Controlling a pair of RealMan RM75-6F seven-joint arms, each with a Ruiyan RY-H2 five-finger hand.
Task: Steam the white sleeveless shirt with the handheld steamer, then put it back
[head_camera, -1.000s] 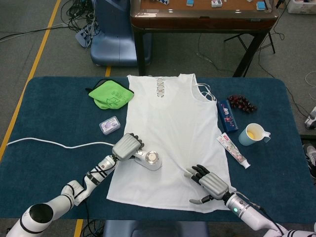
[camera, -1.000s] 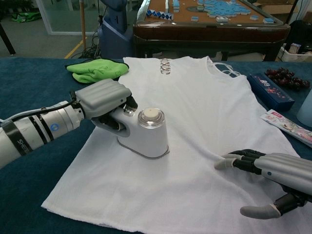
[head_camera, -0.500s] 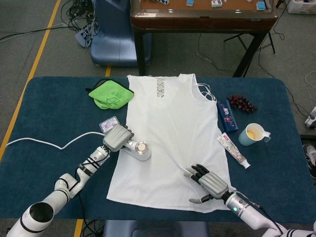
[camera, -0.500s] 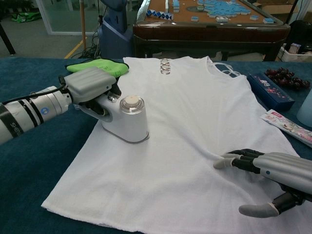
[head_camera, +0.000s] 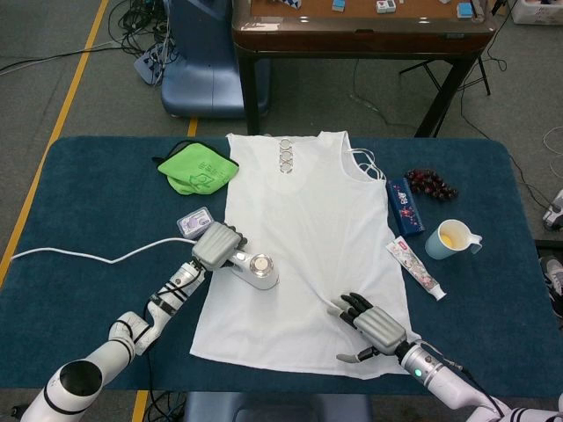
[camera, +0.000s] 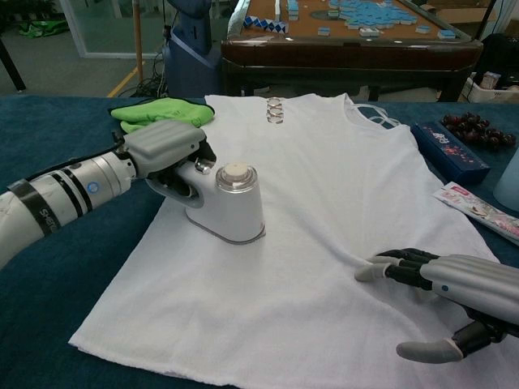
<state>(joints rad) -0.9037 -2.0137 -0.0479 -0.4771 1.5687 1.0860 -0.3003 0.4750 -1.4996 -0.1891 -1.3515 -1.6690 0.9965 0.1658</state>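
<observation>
Gripping the steamer (head_camera: 260, 270) with my left hand (head_camera: 216, 245) on the shirt's (head_camera: 317, 211) left side, flat on the surface (head_camera: 97, 211), right hand (head_camera: 376, 323) released, fingers spread on the hem.

The middle and upper shirt (head_camera: 308, 220) lies flat and unobstructed, open cloth from the steamer (head_camera: 257, 269) up to the collar. At frame left, a green cloth (head_camera: 197, 169) and a small box (head_camera: 194, 223) crowd the shirt's edge, with a white cord (head_camera: 88, 255) trailing toward the left edge. At right, a blue box (head_camera: 404, 205), tube (head_camera: 414, 267), cup (head_camera: 449, 238) and grapes (head_camera: 430, 182) line the edge, and the right hand (head_camera: 374, 323) rests on the lower right hem.
</observation>
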